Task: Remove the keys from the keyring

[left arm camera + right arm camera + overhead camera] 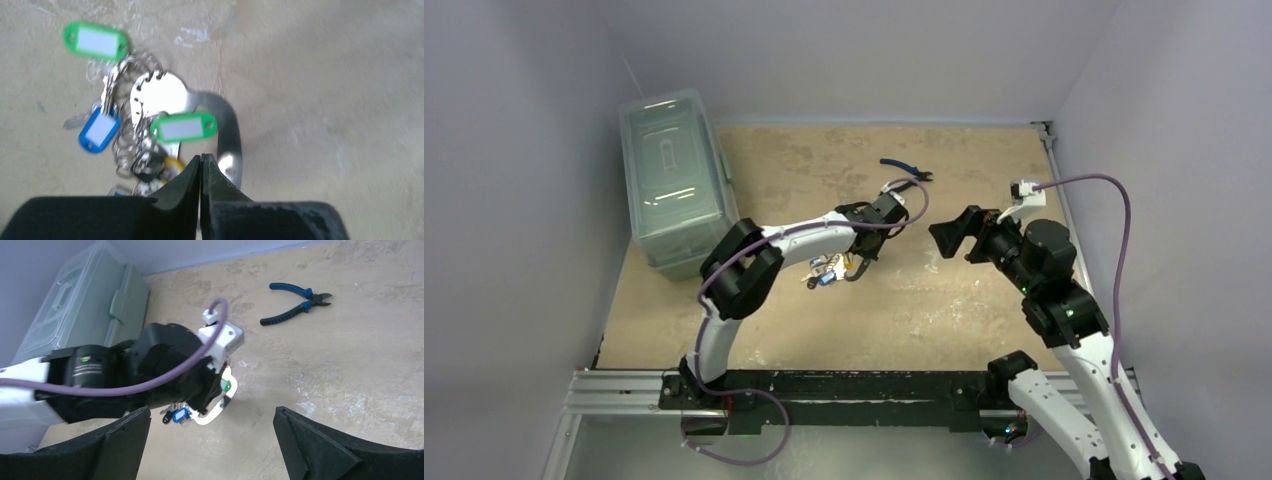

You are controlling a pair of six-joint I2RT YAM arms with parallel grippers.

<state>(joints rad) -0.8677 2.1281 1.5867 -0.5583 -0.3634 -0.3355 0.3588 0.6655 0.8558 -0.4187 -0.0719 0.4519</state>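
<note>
The keyring (231, 131), a silver loop with a round disc end, lies with the bunch of keys (131, 131) on the beige table. The keys carry two green tags (183, 127), a blue tag (98, 131) and a yellow one (173, 163). My left gripper (200, 160) is shut, its jaws pressed together just above the bunch. The loop passes behind its right finger, and I see nothing between the jaws. In the top view the left gripper (862, 258) is over the keyring (860, 268) and keys (826, 272). My right gripper (210, 440) is open and empty, to the right of the bunch (954, 238).
Blue-handled pliers (906, 170) lie behind the left gripper; they also show in the right wrist view (295, 305). A clear lidded plastic box (674, 180) stands at the table's left edge. Grey walls close in the table on three sides.
</note>
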